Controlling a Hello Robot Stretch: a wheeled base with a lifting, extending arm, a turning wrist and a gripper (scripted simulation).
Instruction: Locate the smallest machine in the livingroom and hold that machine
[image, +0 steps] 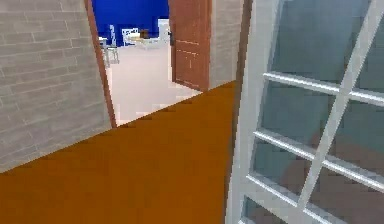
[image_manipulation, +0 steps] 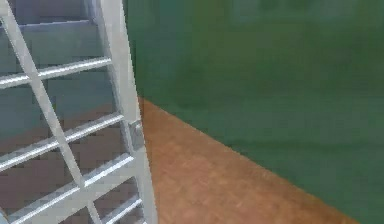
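Open doorway (image: 150, 72) ahead, bare floor (image: 130, 165) free, glazed door (image: 305, 120) blocks fwd view's rt

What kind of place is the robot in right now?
Probably a hallway inside a house: bare wooden floor runs between a brick wall and a white glass-paned door, and an open brown door leads to a room with a blue wall.

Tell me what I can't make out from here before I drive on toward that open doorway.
1. Forward view: the white furniture past the doorway is too small to name, so no machine can be told.
2. Forward view: the brick wall and brown door hide the rest of that room.
3. Forward view: the glass door runs off the right edge, and nothing behind its panes can be told.
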